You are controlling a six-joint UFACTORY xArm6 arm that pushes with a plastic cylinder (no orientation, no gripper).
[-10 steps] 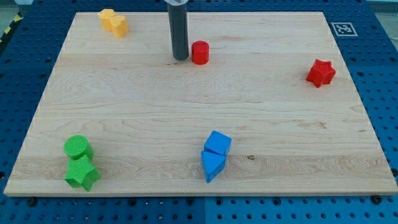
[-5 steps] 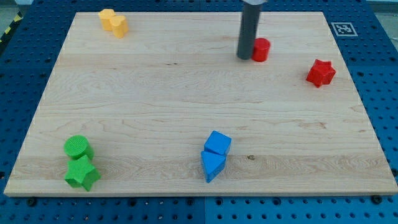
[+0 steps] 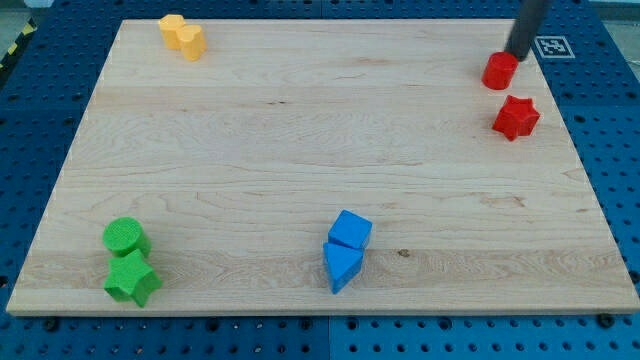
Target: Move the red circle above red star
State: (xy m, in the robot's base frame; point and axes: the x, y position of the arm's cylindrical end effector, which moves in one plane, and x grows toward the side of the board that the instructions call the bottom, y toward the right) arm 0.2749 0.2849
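The red circle (image 3: 499, 71) is a short red cylinder near the board's top right corner. The red star (image 3: 516, 117) lies just below it and slightly to the right, with a small gap between them. My tip (image 3: 518, 55) is at the top right, just above and to the right of the red circle, at or very near its upper right edge. The rod leans up out of the view's top.
Two yellow blocks (image 3: 182, 36) sit together at the top left. A green circle (image 3: 125, 237) and green star (image 3: 132, 279) sit at the bottom left. Two blue blocks (image 3: 346, 249) lie at the bottom centre. A printed marker (image 3: 551, 46) is at the board's top right corner.
The red circle has slid from the top centre to the right, ending above the red star. My tip moved right with it and now stands at its upper right instead of its left.
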